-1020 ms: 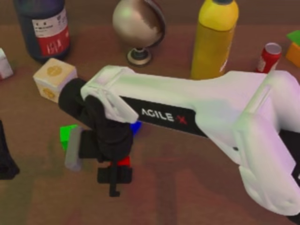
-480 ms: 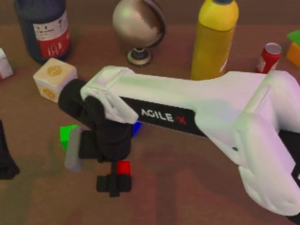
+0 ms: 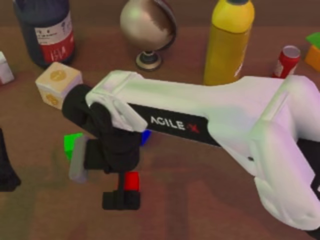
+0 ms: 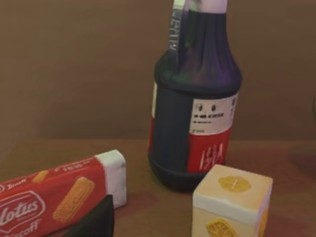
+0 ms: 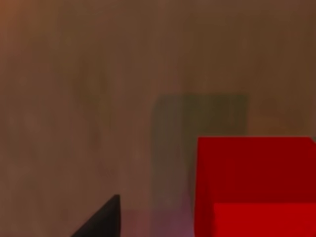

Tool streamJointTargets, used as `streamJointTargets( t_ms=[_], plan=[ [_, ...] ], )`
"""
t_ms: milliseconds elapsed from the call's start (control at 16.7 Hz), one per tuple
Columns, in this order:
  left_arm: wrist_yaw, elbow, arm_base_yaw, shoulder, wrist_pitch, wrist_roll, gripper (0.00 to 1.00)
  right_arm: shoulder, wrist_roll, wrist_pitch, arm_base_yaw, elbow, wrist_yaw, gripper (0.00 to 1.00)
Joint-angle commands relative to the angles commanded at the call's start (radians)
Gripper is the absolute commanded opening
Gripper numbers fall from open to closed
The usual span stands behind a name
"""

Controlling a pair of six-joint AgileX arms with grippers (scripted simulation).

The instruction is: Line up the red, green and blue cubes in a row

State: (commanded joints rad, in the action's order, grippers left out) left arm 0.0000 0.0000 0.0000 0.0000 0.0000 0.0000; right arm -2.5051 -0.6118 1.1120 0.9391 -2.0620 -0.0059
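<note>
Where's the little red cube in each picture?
Top view: the red cube sits low and left of centre on the table, at the right gripper.
Left wrist view: not in it.
Right wrist view: the red cube fills the lower right corner.
Shared landmark: the right gripper's dark finger shows beside the cube in both the top and right wrist views.

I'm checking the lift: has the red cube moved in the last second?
Yes. The red cube has shifted toward the top view's lower edge, farther from the blue cube.
</note>
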Motion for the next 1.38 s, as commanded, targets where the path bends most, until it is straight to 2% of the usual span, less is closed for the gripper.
streamJointTargets(
  t_ms=[180, 540, 840, 1080, 1380],
  plan=[
    [0.0, 0.0, 0.0, 0.0, 0.0, 0.0, 1.0, 0.004, 0.002, 0.042, -0.001, -0.039, 0.001, 1.0],
    [0.0, 0.0, 0.0, 0.0, 0.0, 0.0, 1.0, 0.035, -0.003, 0.239, 0.007, -0.201, -0.001, 1.0],
    [0.0, 0.0, 0.0, 0.0, 0.0, 0.0, 1.0, 0.035, -0.003, 0.244, 0.003, -0.207, 0.0, 1.0],
    [0.004, 0.074, -0.016, 0.079, -0.041, -0.024, 1.0, 0.131, 0.02, 0.175, -0.041, -0.125, -0.008, 1.0],
    [0.006, 0.296, -0.056, 0.359, -0.189, -0.096, 1.0, 0.475, 0.104, -0.035, -0.19, 0.165, -0.026, 1.0]
  ],
)
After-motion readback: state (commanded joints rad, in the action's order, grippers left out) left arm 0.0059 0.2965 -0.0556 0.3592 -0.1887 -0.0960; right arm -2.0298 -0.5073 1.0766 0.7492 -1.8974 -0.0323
